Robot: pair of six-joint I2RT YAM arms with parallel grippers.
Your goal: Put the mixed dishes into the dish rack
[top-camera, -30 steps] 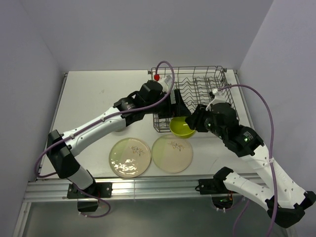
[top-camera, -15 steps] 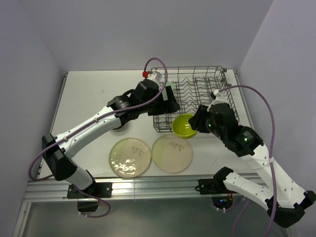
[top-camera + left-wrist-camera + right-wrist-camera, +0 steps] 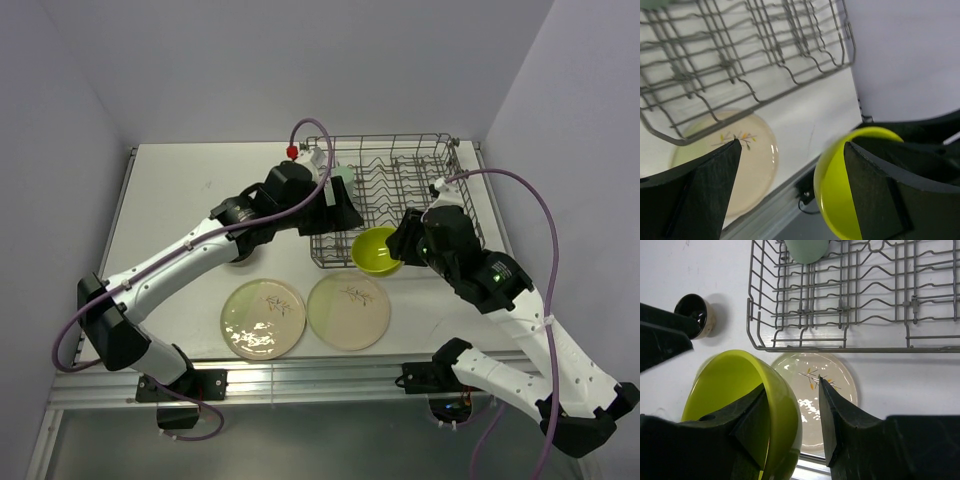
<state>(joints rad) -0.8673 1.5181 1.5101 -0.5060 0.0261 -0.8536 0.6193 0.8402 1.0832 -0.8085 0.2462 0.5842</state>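
right claw [image 3: 790,422]: mine, half closed, clamped on lime-green bowl [image 3: 374,250] rim, one finger inside
bowl: tilted, lifted, just at dish rack [image 3: 400,190] near edge
left claw [image 3: 792,147]: wide apart, empty
left arm: stretched over rack's left end

I find nothing to read on any of my feeds: no lettering, label, brand or number. The nearest thing to a mark is the dark leaf sprig painted on the cream plate [image 3: 806,365], which lies just beyond the fingertips of my right gripper [image 3: 792,407]. It is a drawing only.
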